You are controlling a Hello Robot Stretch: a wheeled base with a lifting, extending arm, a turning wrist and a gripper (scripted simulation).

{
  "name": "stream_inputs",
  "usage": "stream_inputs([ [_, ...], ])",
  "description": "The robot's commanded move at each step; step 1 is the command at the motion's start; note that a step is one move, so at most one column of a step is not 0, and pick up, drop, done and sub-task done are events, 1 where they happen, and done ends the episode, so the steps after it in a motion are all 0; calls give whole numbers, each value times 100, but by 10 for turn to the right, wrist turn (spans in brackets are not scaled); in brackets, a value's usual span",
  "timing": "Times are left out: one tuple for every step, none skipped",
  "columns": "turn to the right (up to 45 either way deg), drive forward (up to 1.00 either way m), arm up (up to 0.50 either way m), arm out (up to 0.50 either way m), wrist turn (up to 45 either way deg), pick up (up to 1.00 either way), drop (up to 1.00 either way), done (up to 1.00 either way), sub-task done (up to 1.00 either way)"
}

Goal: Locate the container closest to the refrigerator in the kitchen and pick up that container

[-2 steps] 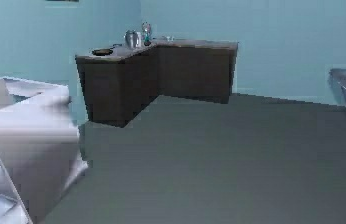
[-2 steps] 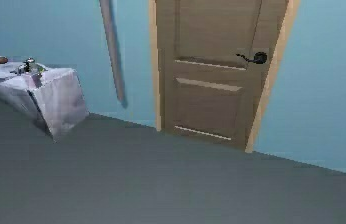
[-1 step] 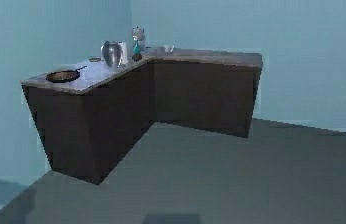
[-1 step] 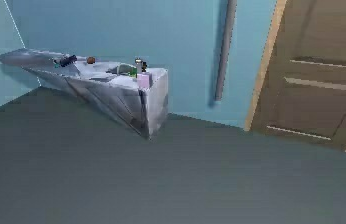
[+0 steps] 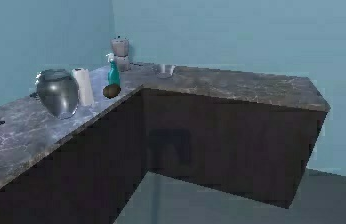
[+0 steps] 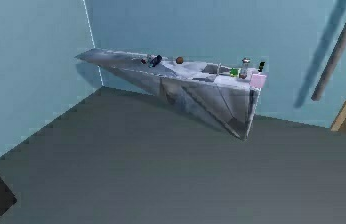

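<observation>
We are at the looking step, hunting for the fridge. Next we must turn to find it. The container may be the grey jar (image 5: 120,46) at 11 o'clock on the counter (image 5: 231,85); we cannot tell yet. A shiny pot (image 5: 57,90) and paper roll (image 5: 83,86) sit at 10 o'clock. The counter blocks our way. We cannot tell how the gripper stands.

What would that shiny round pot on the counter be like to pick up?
The shiny round pot looks like metal, so it is probably stiff and fairly heavy for its size. Its smooth, bulging sides would likely be slippery to grip. It is about as tall as it is wide and narrows towards its base, so a push might tip it rather than slide it.
</observation>
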Motion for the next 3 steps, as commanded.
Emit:
stream_inputs([
  [-120, 0, 0, 0, 0, 0, 0, 0, 0],
  [0, 15, 0, 0, 0, 0, 0, 0, 0],
  [330, 0, 0, 0, 0, 0, 0, 0, 0],
])
